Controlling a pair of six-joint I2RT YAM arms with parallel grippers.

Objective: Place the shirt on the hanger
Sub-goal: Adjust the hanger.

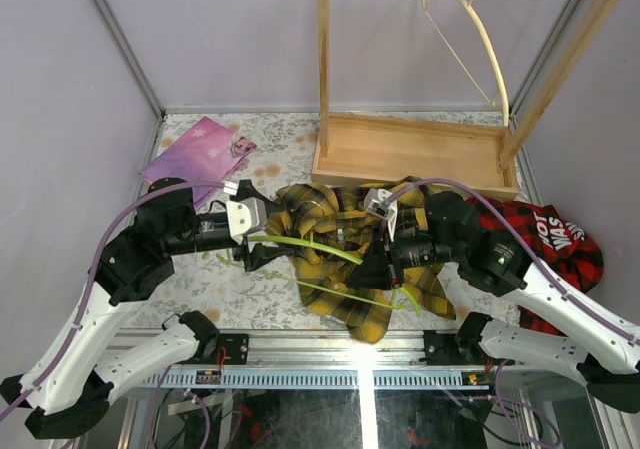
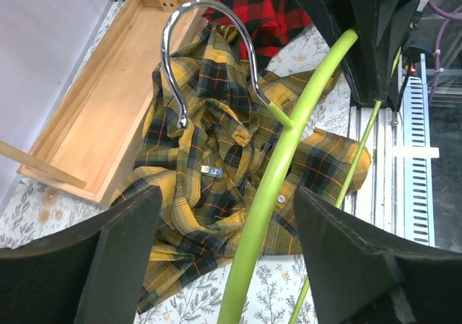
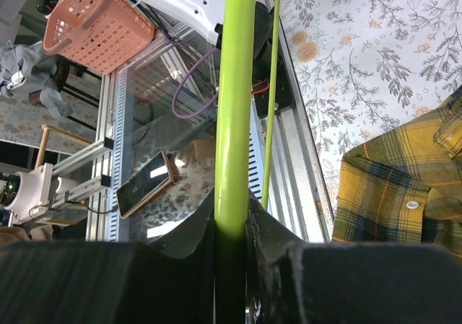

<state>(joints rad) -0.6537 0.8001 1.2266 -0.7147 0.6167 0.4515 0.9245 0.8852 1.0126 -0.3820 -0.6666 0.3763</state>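
Right gripper (image 3: pixel 231 237) clamped on hanger (image 3: pixel 234 86), left gripper (image 2: pixel 227 223) spread wide astride it, shirt (image 2: pixel 195 172) crumpled beneath

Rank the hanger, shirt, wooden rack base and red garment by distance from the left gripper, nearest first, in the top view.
1. hanger, passing between the open jaws of the left gripper.
2. shirt, just to its right.
3. wooden rack base, behind and right.
4. red garment, far right.

Bright, even overhead light, soft shadows. Top view: white glare streak across silver slotted metal rail (image 1: pixel 300 377). Left wrist view: left gripper (image 2: pixel 227 194) black fingers (image 2: pixel 86 266) v. close, blurred. Sharp highlights on curved silver metal hook (image 2: pixel 205 3) of thin pale yellow-green hanger (image 2: pixel 263 223).
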